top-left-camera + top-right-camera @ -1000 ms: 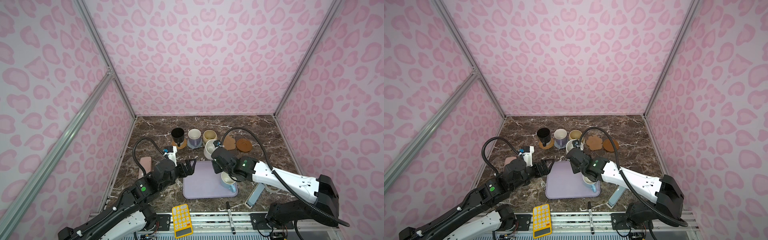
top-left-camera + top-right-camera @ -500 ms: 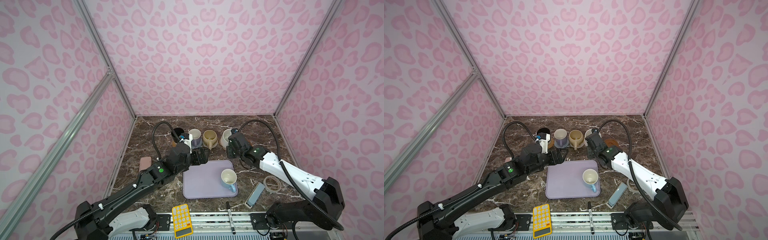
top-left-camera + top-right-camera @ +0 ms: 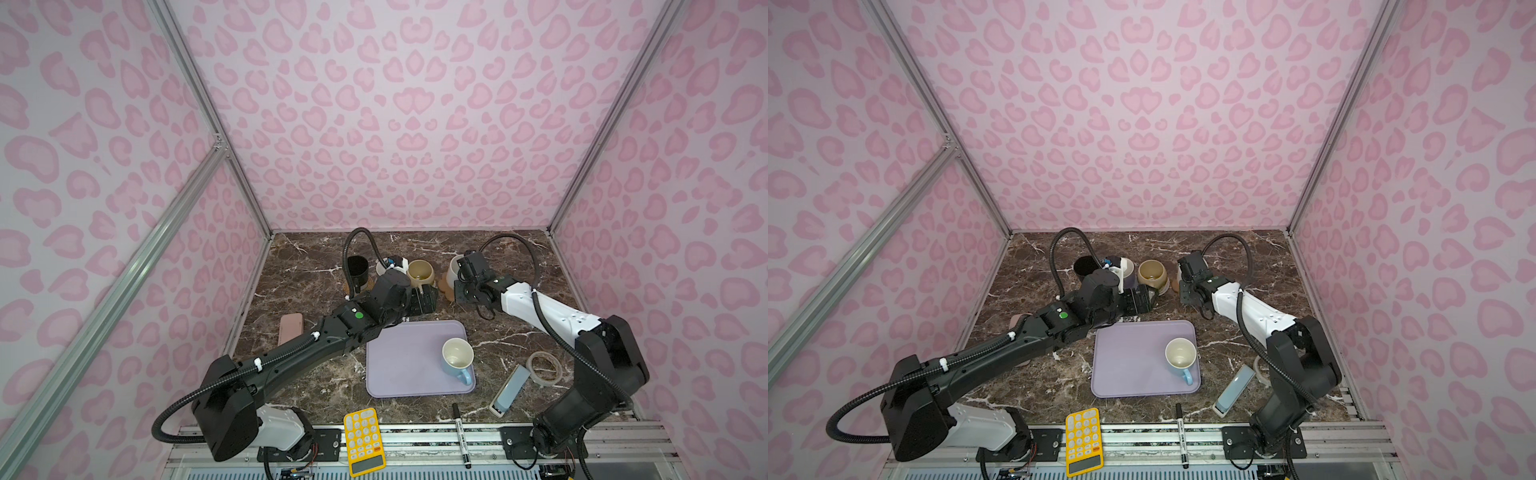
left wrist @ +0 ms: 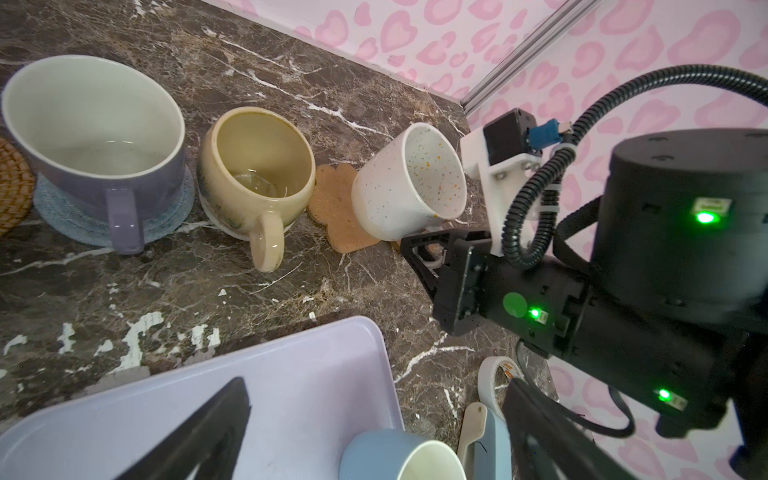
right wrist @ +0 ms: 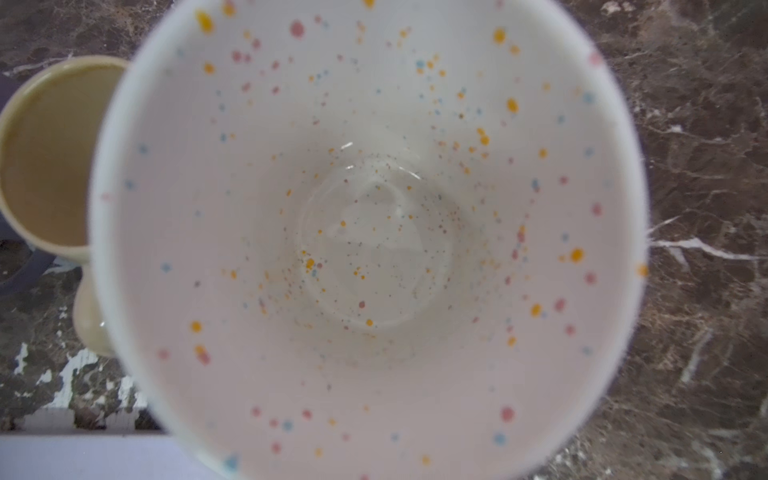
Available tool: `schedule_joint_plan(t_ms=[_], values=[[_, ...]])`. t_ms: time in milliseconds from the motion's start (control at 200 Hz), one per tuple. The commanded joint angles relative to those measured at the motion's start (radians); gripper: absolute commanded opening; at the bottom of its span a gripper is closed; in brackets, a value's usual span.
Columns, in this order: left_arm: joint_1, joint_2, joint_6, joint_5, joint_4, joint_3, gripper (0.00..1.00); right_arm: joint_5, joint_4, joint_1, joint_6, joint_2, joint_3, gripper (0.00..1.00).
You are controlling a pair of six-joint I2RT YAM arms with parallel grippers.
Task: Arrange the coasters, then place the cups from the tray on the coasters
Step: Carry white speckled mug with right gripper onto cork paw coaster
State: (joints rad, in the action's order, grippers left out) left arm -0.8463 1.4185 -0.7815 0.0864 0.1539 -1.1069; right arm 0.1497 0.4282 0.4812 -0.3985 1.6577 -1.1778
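speckled mug (image 4: 409, 178) tilts over flower coaster (image 4: 332, 208), beige mug (image 4: 249, 174) close beside.

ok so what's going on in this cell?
Right jaws are shut on the speckled white mug, tilted over the flower coaster. Left jaws stand open, empty, near the beige mug. That, the black mug and the lavender mug sit on coasters; the light blue mug is alone on the tray.

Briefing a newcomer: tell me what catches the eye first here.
The right gripper holds the speckled white mug tilted over the tan flower coaster in the back row. One light blue mug stands alone on the lavender tray in front, while the left gripper hangs open near the beige-yellow mug.
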Motion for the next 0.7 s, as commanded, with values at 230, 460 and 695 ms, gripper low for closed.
schedule_joint_plan(t_ms=[230, 460, 695], values=[[0.002, 0.105, 0.009, -0.02, -0.061, -0.067, 0.97, 0.037, -0.106, -0.011, 0.014, 0.162, -0.103, 0.0], [0.002, 0.119, 0.001, -0.036, -0.069, -0.065, 0.97, 0.075, -0.117, -0.016, 0.0, 0.185, -0.092, 0.0], [0.001, 0.126, -0.002, -0.04, -0.079, -0.058, 0.97, 0.065, -0.144, -0.024, -0.006, 0.206, -0.073, 0.0]])
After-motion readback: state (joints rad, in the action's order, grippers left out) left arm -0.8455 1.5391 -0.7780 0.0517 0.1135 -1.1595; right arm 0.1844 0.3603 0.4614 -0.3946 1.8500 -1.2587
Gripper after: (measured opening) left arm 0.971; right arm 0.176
